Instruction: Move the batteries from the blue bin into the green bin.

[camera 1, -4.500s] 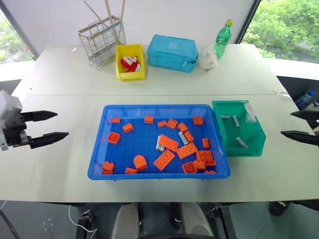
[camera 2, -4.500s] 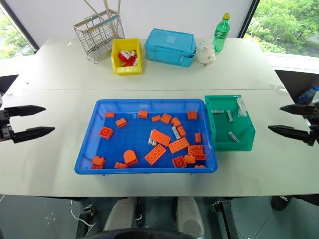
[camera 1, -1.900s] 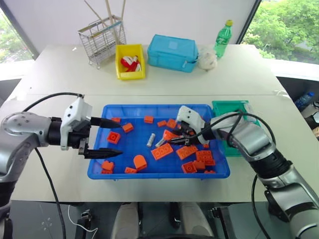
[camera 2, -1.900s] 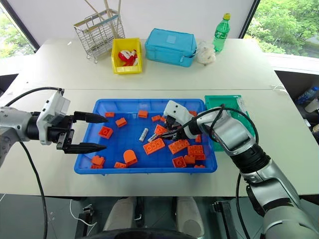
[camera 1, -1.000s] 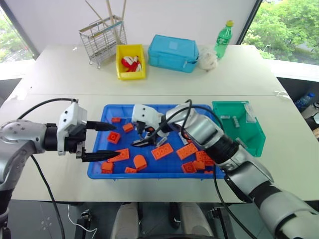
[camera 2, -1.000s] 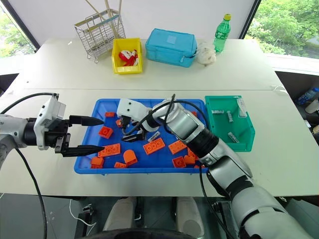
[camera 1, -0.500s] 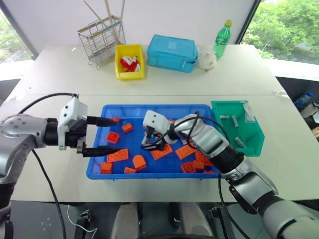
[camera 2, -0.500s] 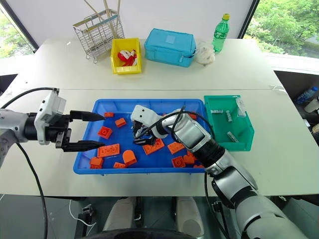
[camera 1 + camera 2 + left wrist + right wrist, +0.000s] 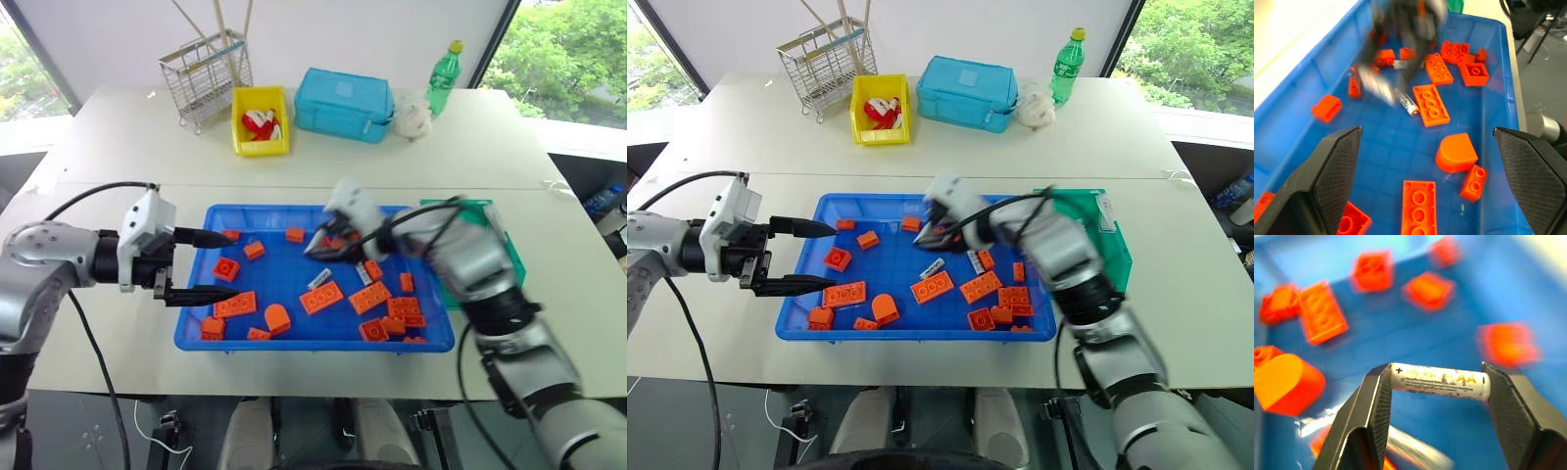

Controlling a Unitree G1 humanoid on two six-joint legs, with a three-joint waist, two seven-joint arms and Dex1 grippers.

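Gripping a battery [image 9: 1440, 382] end to end, right claw [image 9: 1437, 382]; left claw [image 9: 201, 266] spread.

Bright, even daylight from windows at both far corners. Soft, faint shadows on pale worktop [image 9: 118, 147]. Right arm [image 9: 460, 255] smeared by motion blur in head views. Right wrist view: battery [image 9: 1440, 381] sharp between claw fingers, orange bricks [image 9: 1371, 271] behind blurred. Left wrist view: far end streaked.
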